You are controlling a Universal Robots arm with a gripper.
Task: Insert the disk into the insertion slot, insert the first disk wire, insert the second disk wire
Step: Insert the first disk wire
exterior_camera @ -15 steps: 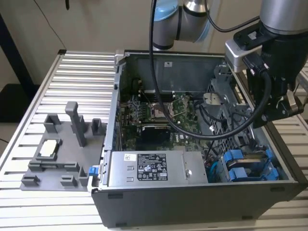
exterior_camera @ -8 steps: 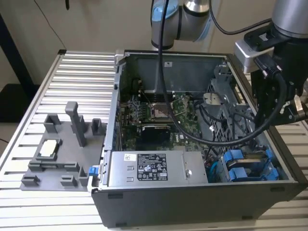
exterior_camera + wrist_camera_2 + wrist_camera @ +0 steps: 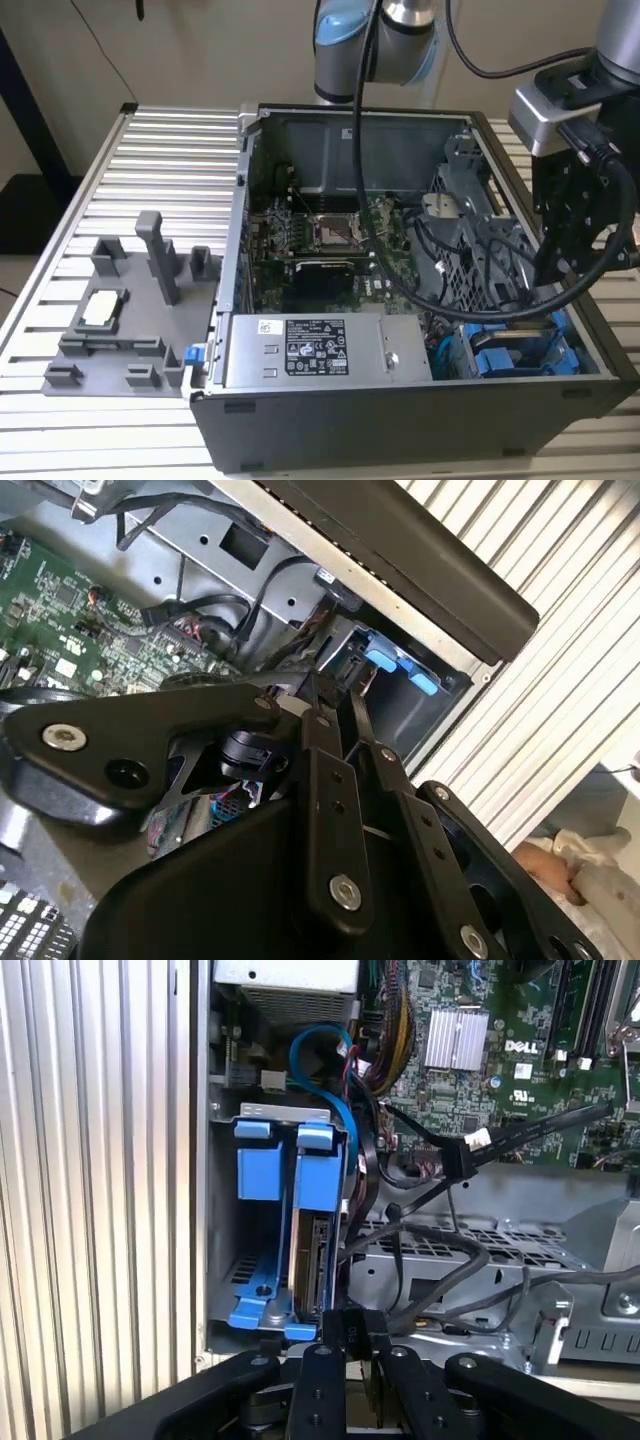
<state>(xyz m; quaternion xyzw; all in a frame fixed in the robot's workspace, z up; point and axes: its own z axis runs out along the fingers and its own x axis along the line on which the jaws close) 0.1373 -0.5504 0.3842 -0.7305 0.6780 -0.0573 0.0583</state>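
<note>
The disk (image 3: pixel 318 1260) stands on edge in its blue frame (image 3: pixel 316 1145) inside the insertion slot (image 3: pixel 225 1260), the grey bay at the corner of the computer case. In the exterior view the blue frame (image 3: pixel 505 360) shows low in the cage at the exterior view's right. My gripper (image 3: pixel 347 1322) holds the disk's upper edge, its black fingers (image 3: pixel 322 705) closed on it. In the exterior view the gripper (image 3: pixel 556 268) hangs over the drive cage. Loose black wires (image 3: pixel 440 1165) and a blue wire (image 3: pixel 335 1055) lie beside the disk.
A grey labelled power-supply box (image 3: pixel 315 350) sits next to the bay. The green motherboard (image 3: pixel 320 240) fills the case floor. A perforated metal cage (image 3: pixel 480 1250) borders the bay. A grey fixture tray (image 3: pixel 120 320) with upright posts stands on the ribbed table (image 3: pixel 150 170).
</note>
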